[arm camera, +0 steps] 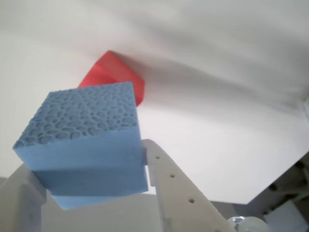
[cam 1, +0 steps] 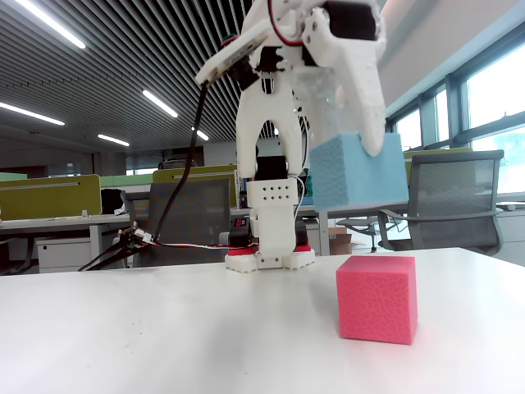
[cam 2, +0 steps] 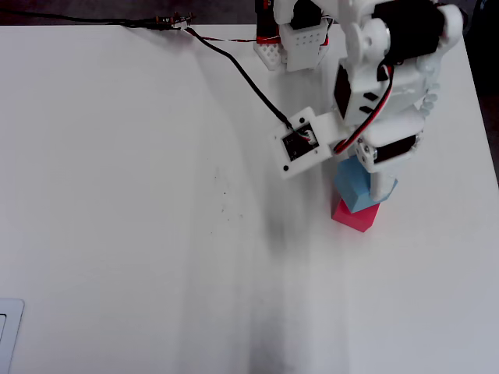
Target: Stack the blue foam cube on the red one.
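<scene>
Above the table: the gripper (cam 1: 358, 156) holds the blue foam cube (cam 1: 358, 171) in the air, clear of the white surface.
Grip: white fingers (arm camera: 169, 179) press the blue cube's sides in the wrist view, clamped tight on it.
Red cube (cam 1: 376, 298): sits alone on the white table (cam 1: 164, 336), below the blue one and a little to its right in the fixed view, not touching.
Overhead view: blue cube (cam 2: 359, 189) partly overlaps the red cube (cam 2: 357, 216).
Background: arm base (cam 1: 271, 222) with black cable (cam 2: 234, 66).
</scene>
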